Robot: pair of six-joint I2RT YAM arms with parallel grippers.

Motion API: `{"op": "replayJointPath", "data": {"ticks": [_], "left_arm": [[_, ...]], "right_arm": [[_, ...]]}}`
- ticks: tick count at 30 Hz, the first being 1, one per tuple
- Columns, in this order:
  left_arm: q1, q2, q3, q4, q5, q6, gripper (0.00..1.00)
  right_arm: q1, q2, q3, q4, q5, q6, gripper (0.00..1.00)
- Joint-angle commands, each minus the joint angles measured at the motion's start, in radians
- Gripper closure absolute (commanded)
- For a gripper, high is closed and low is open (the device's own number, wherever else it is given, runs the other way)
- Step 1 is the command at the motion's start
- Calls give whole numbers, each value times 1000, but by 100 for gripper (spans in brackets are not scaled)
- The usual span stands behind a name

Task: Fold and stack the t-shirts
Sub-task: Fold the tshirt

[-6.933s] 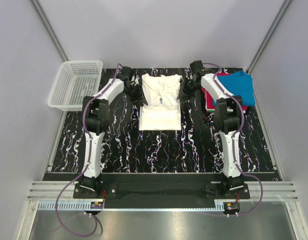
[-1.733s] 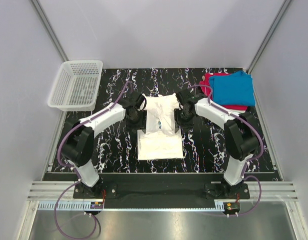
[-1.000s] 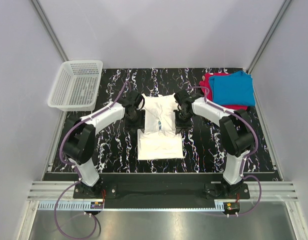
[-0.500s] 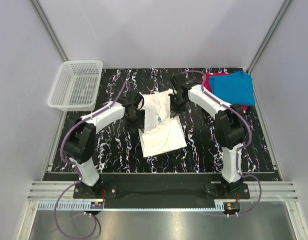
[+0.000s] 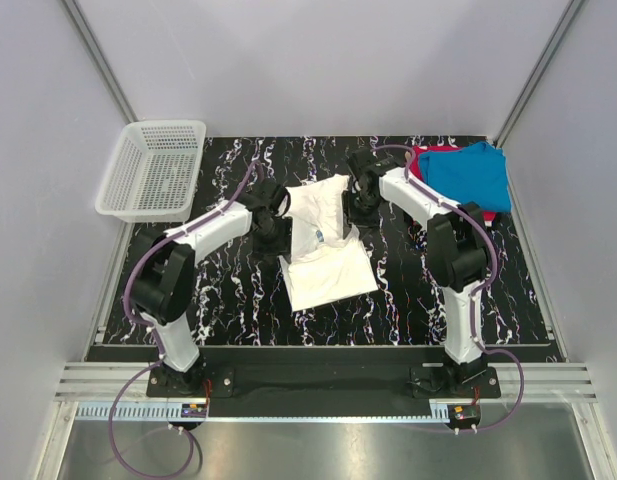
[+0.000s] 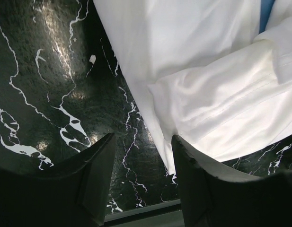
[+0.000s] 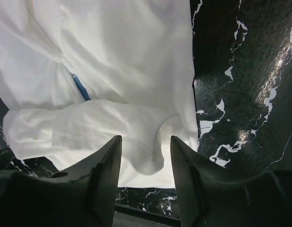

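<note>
At the far left, the white mesh basket (image 5: 168,124) sits apart from the work and holds no cloth that I can see. The left hand (image 5: 271,225) is low over the black marbled table (image 5: 228,300), at the left edge of the white t-shirt (image 5: 328,262). In its wrist view the fingers stand apart with only bare table between them, the shirt's hem just beside the right finger.

The white t-shirt lies mid-table, partly folded. Its sleeves look tucked in and an upper flap is doubled over the lower part, but the layers sit skewed and rumpled, with a small blue logo (image 7: 81,87) showing at the seam.

The right hand (image 5: 356,208) is at the shirt's right edge, fingers spread and gripping nothing, with cloth lying loose beneath them.

At the far right, a folded blue t-shirt (image 5: 470,176) rests on a folded red t-shirt (image 5: 420,158): 2 garments appear done. I judge that 1 remains, needing squaring, a final fold and a move onto that stack.
</note>
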Motion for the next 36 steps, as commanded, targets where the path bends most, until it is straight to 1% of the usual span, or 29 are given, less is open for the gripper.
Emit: {"op": "replayJointPath", "data": {"ticks": [1,2,3,4,5,6,7,8,9,10,11,12,13,14,15,16,17,18,21,22,23,25,26,27,29,30,31,33,36], "left_arm": [[7,5,73,5,-4,-1,43],[6,-9,72,-10,-24,-21,41],[6,-59,52,-13,-50,-39,38],[6,-99,38,-16,-99,-100,35],[6,-136,24,-28,-127,-142,22],[4,-217,-9,-34,-138,-183,13],[0,-254,-28,-33,-129,-252,7],[-10,-286,-45,-35,-133,-285,1],[-23,-318,-72,-36,-142,-314,1],[-65,-364,-80,-36,-174,-338,1],[-74,-383,-71,-54,-206,-337,1],[-80,-392,-28,-77,-240,-337,1],[-100,-414,-17,-88,-303,-337,1],[-109,-426,-17,-90,-322,-339,1],[-111,-432,-23,-90,-331,-340,1],[-109,-440,-25,-91,-343,-333,1],[-109,-440,-20,-94,-346,-325,1],[-111,-440,-11,-94,-345,-317,1],[-109,-412,-4,-96,-319,-287,1],[-109,-403,1,-100,-300,-277,1],[-109,-385,4,-107,-291,-276,1],[-109,-374,9,-107,-276,-274,1],[-109,-371,10,-107,-276,-274,1],[-109,-369,18,-111,-276,-274,1],[-111,-380,18,-102,-277,-276,1],[-111,-389,10,-99,-286,-282,1],[-109,-386,13,-99,-302,-290,1],[-111,-389,29,-97,-317,-293,1],[-119,-401,55,-97,-355,-293,1]], "right_arm": [[1,-127,-49,-4,19,-28,43],[4,-159,-85,-4,30,-31,33],[11,-199,-114,-4,57,-14,1],[30,-290,-151,12,96,10,0],[44,-341,-237,30,96,70,0],[60,-396,-285,48,98,116,0],[102,-508,-335,114,67,159,0],[128,-562,-433,148,55,250,0],[159,-613,-476,186,56,297,0],[187,-677,-484,223,84,290,0],[205,-699,-439,205,126,273,0],[210,-713,-428,203,136,280,0],[210,-733,-428,211,137,285,0],[210,-738,-440,207,163,314,0],[210,-736,-429,179,199,331,0],[208,-719,-413,101,295,355,0],[210,-707,-388,85,318,394,0],[210,-695,-377,79,309,394,0],[210,-650,-337,94,175,370,0],[208,-633,-333,131,44,356,0],[210,-626,-339,148,-8,331,0],[199,-607,-348,160,-68,330,0],[199,-606,-342,170,-67,322,0],[204,-604,-325,164,-12,308,0],[245,-592,-275,64,170,313,0],[251,-592,-288,62,261,296,0],[253,-593,-305,67,285,273,0],[255,-593,-282,52,318,250,0],[236,-592,-238,39,297,251,0]]}}
